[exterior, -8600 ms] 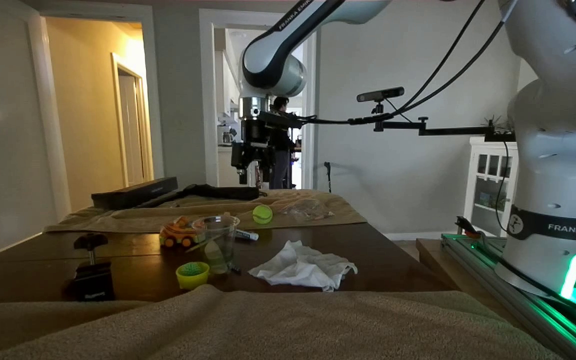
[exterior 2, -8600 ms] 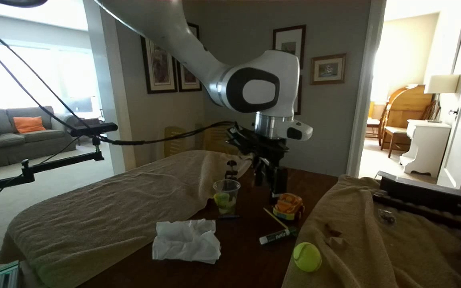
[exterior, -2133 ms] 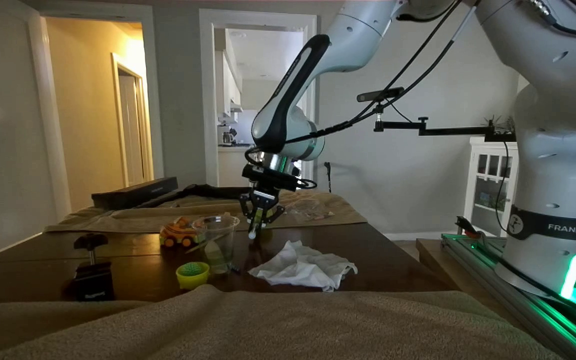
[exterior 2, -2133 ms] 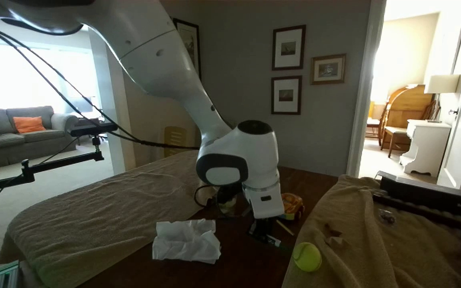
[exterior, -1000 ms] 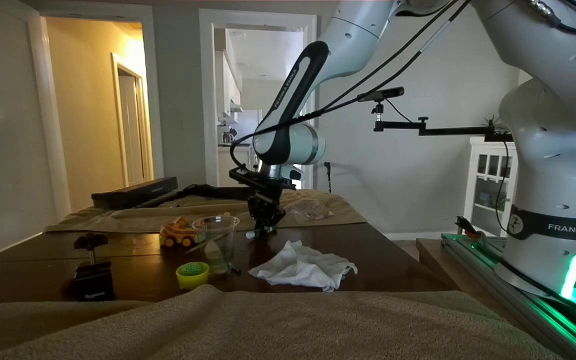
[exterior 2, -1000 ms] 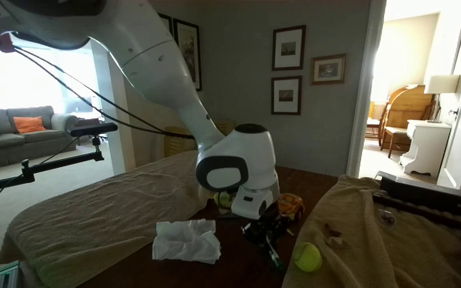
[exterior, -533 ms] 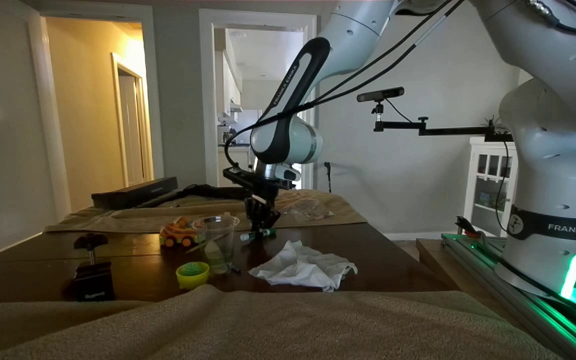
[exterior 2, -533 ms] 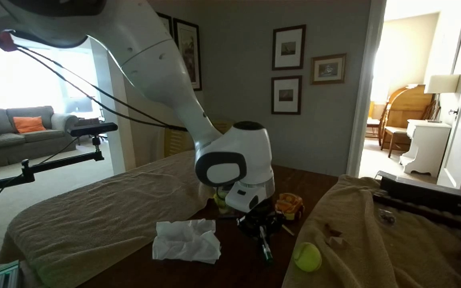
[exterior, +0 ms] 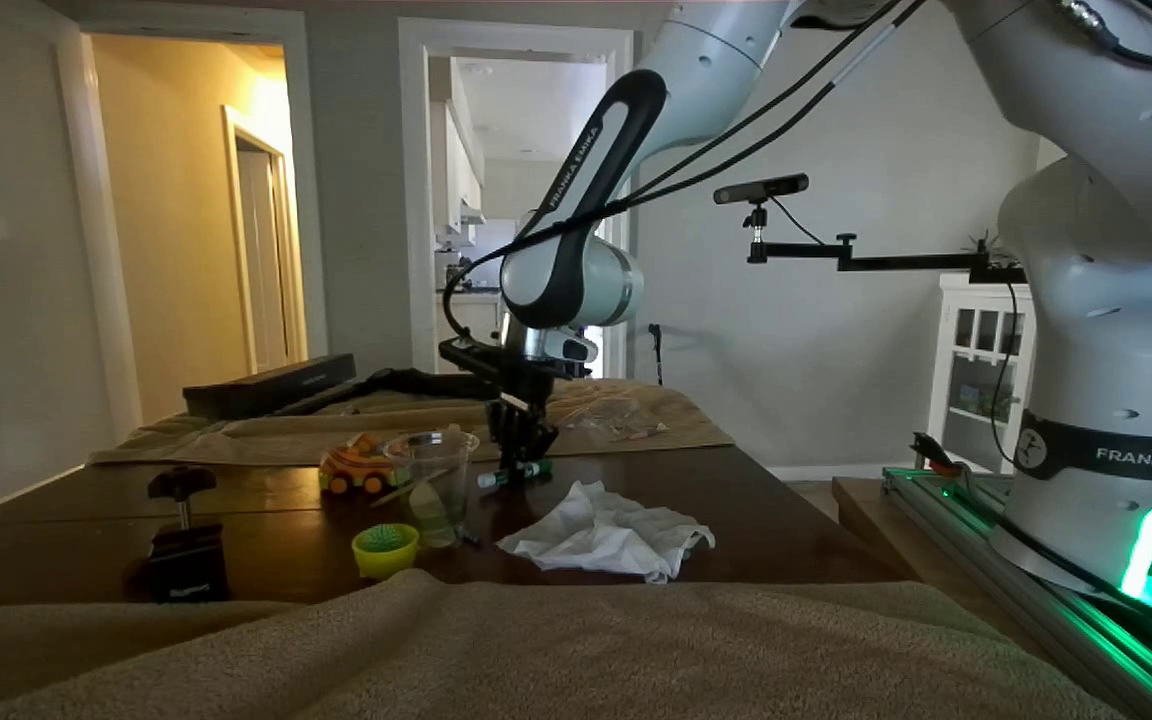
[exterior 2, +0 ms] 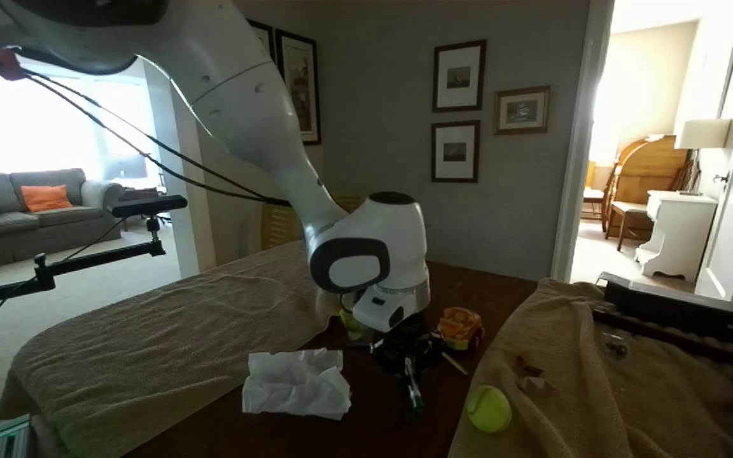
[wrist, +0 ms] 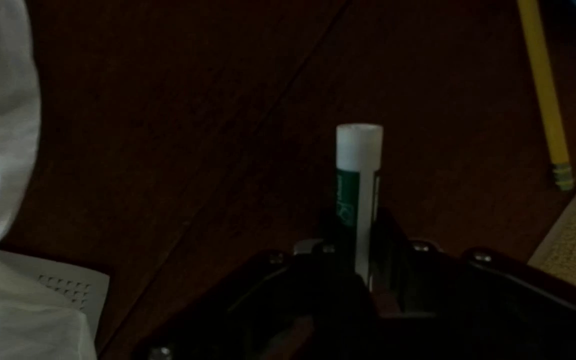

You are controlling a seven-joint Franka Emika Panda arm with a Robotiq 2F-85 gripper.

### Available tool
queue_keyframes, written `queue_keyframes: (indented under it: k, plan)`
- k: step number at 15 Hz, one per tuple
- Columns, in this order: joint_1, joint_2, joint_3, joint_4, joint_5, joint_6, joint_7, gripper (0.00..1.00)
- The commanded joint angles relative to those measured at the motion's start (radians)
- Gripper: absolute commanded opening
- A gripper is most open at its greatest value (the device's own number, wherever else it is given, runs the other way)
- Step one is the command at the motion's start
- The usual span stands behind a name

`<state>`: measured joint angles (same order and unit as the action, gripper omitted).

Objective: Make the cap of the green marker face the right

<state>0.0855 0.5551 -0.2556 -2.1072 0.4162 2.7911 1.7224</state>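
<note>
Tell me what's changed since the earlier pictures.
The hand has come down, taken hold of the green marker and swung it round: in an exterior view its white end pointed right; now its cap does. The tissue, tennis ball and toy truck stayed put.

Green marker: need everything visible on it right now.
The green marker looks plastic: slim white barrel, green label with lettering too dark to read fully, flat white end; opposite it, a green cap that points right in an exterior view. The gripper is shut on its middle, hiding that stretch. The marker is roughly level, just above or on the table; I can't tell which.
</note>
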Motion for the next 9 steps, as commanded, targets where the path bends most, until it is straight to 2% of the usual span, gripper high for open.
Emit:
queue_keyframes:
  k: [1,7,9]
  plan:
    - [-0.001,-0.042,0.01,-0.053,-0.057,0.018,0.03,0.52]
    - [0.006,-0.21,0.002,-0.217,-0.125,0.042,-0.018,0.95]
    - [0.004,-0.287,0.001,-0.28,-0.159,0.056,-0.046,1.0]
